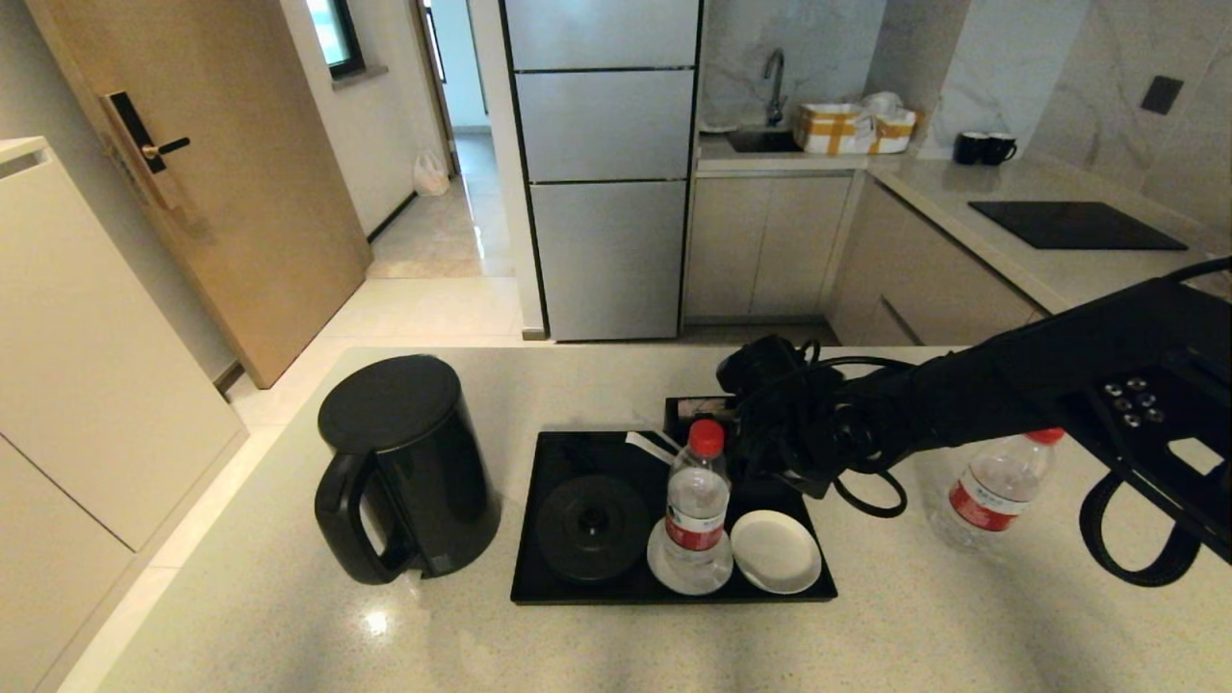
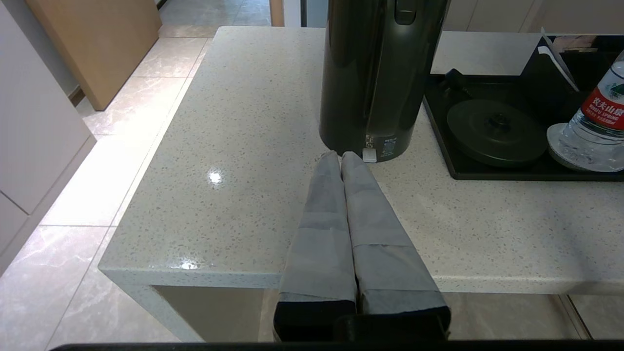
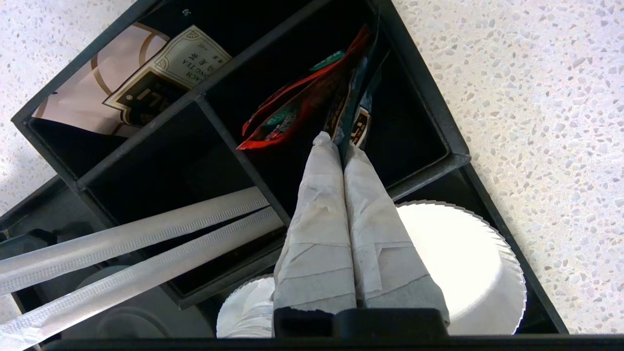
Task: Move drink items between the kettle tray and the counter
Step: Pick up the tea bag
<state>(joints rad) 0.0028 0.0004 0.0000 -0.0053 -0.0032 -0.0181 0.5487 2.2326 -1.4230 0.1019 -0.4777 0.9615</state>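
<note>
Right gripper [image 3: 341, 141] hidden in head view behind its own black wrist and cables. Held dark sachet [image 3: 358, 105] seen edge-on, print too squeezed to read (neighbouring red sachets [image 3: 292, 112] likewise crumpled). Compartment box [image 1: 695, 409] mostly covered by the arm in head view. Second bottle [image 1: 991, 491] on the counter [image 1: 914, 635] partly masked by the forearm. Tray bottle [image 2: 597, 122] cut off above its label in left wrist view; kettle [image 2: 380, 73] top cropped there too

Kettle [image 1: 409, 467] on counter [image 1: 289, 616] left of tray [image 1: 674, 589], one bottle [image 1: 697, 505] on tray, another [image 1: 991, 491] on counter right.
</note>
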